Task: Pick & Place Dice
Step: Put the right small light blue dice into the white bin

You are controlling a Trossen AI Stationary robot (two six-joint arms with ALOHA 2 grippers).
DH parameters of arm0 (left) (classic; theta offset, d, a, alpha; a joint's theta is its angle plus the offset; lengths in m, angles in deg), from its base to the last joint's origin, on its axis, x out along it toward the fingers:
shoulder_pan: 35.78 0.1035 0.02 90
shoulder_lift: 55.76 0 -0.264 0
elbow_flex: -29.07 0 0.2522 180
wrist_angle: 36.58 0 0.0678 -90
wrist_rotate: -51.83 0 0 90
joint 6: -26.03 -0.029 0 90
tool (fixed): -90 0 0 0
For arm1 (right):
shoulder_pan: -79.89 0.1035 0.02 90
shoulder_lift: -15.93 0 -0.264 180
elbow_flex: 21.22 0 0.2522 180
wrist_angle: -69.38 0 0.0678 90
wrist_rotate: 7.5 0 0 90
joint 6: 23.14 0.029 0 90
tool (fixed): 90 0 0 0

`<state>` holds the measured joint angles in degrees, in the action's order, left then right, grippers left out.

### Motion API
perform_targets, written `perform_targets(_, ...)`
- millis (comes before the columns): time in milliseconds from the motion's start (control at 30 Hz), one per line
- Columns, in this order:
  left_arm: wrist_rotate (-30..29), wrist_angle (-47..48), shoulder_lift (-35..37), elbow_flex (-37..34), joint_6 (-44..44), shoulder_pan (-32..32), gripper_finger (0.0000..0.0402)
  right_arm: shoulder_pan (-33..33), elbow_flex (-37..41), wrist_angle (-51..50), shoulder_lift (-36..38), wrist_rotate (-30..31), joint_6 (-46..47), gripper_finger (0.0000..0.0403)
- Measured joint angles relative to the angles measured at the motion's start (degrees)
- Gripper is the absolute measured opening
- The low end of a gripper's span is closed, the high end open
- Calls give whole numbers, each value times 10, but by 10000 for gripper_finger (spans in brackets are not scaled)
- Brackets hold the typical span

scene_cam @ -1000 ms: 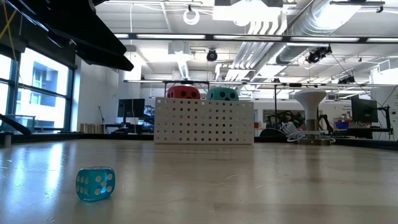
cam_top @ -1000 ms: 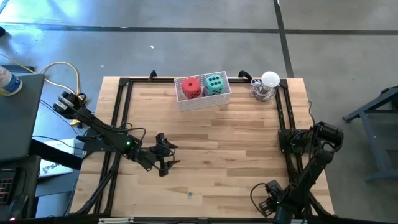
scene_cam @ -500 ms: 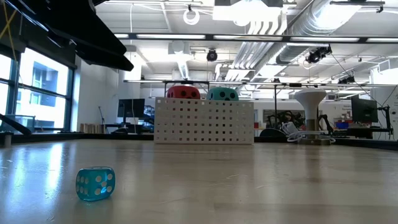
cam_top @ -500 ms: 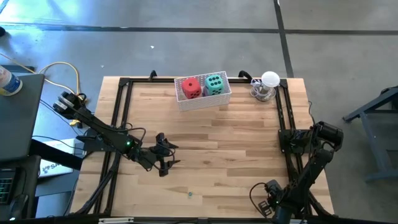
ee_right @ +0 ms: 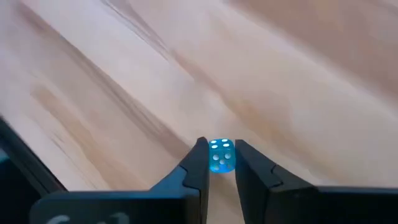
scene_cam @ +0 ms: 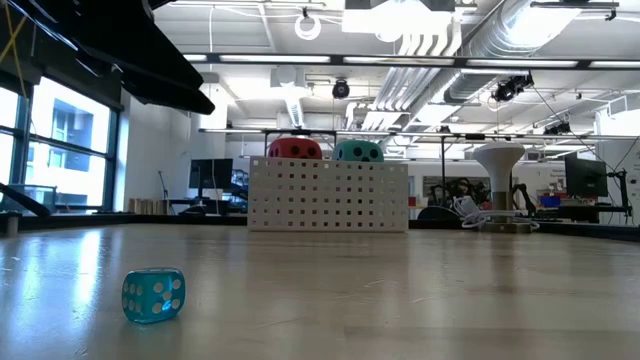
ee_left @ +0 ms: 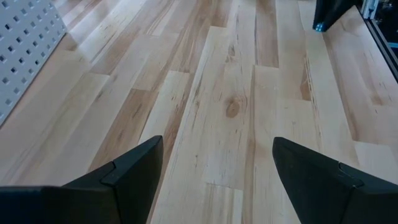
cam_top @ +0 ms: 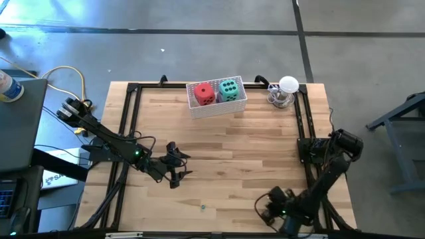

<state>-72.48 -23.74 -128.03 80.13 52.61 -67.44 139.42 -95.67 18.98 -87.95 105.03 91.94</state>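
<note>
High view: red die (cam_top: 205, 93) and green die (cam_top: 229, 89) sit in the white basket (cam_top: 217, 107) (far table edge). Left gripper (cam_top: 178, 164) hangs mid-table, fingers spread, empty. Right gripper (cam_top: 265, 211), fingers narrowed, holds a small blue die (ee_right: 220, 155) between its tips.

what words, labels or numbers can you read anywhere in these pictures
No readable words or numbers.
White sheet beside the table's left edge: dark print, too small to read.
Pips only, no text: red die, teal-green die, small blue die.
</note>
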Motion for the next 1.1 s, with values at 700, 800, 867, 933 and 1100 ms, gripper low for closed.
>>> perform_targets(700,42,1,0,0,50,-55,294,-405,-2,416,52,67,-946,39)
perform_targets(800,42,1,0,0,50,-70,294,-466,-1,418,67,57,-1008,39)
perform_targets(867,42,1,0,0,50,-77,294,-502,-2,424,68,57,-1029,39)
perform_targets(933,42,1,0,0,55,-84,294,-538,-1,427,66,58,-1054,39)
perform_targets(1100,42,1,0,0,97,-96,294,-618,-2,470,62,61,-1092,39)
